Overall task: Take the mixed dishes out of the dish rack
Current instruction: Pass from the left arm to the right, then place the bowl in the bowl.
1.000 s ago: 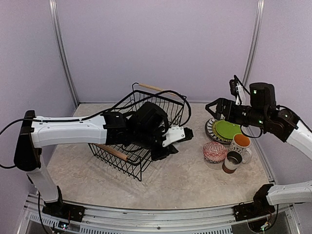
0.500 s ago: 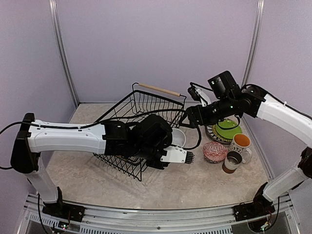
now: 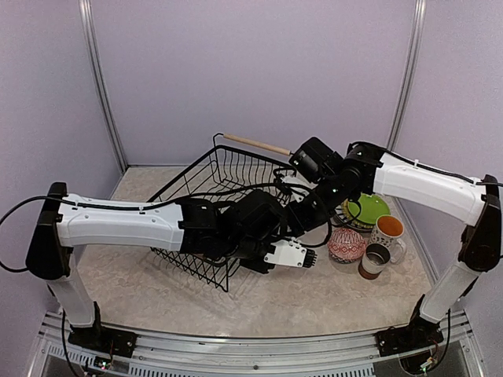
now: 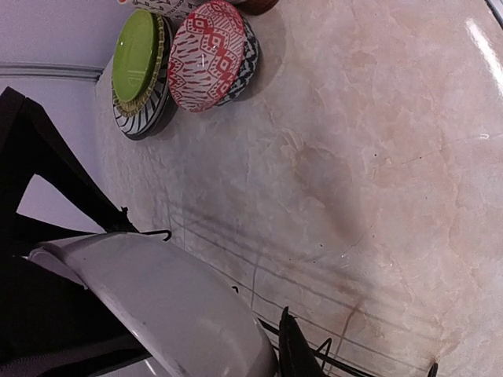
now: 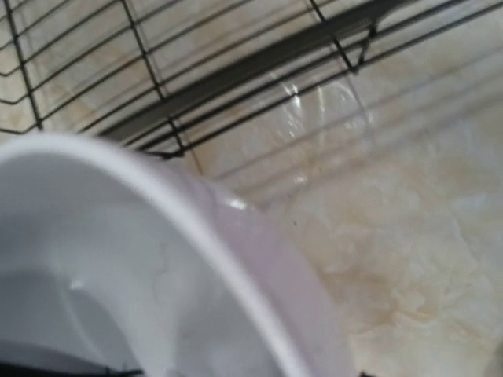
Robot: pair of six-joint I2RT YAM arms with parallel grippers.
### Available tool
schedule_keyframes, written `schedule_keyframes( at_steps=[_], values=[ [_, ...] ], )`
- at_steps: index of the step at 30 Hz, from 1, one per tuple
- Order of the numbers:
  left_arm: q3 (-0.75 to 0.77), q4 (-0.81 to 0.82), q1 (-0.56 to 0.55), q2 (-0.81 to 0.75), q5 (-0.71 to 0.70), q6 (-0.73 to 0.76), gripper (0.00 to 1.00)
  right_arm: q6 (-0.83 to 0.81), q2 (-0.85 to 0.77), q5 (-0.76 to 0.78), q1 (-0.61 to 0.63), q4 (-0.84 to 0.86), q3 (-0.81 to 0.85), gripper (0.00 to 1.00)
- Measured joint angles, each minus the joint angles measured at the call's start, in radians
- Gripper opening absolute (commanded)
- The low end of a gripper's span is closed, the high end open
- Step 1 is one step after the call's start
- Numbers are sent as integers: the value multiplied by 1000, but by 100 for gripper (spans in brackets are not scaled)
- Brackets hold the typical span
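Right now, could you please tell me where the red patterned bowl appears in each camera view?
Top external: the patterned bowl sits right of centre on the table, just in front of the lime green plate.
Left wrist: upper left, seen tilted, with the same green plate to its left.
Right wrist: not in this picture.
Shared landmark: the lime green plate next to the bowl.

The dish rack [image 3: 228, 169] is thin black wire with a matt coat, and its handle [image 3: 255, 144] is bare pale wood. Close beside the left claw [image 3: 308, 257], the white bowl [image 5: 157, 259] looks like smooth, glossy glazed ceramic. Ahead of that claw, the marbled tabletop [image 4: 377, 157] has a soft sheen and the patterned bowl [image 4: 211, 55] shines.
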Motion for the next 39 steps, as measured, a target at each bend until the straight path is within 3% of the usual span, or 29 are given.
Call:
schedule_keyframes(
  at_steps=[5,7,11,13,20,30,39],
  values=[
    [5,-1,-19,23,-24,15,0,14,18,46,9,-27,7,0],
    [20,1,-37,41,-42,11,11,28,26,82,8,-23,16,0],
    [58,-31,-42,64,-56,-34,48,38,25,127,14,-38,16,0],
    [80,-31,-39,63,-51,-76,61,44,19,150,14,-43,11,0],
    [88,-62,-1,-28,83,-251,93,97,-85,232,-2,-33,-80,0],
    [-35,-59,177,-429,370,-496,99,130,-318,229,-270,10,-373,0],
    [-203,82,320,-679,380,-624,99,82,-290,232,-408,9,-441,0]
  ],
)
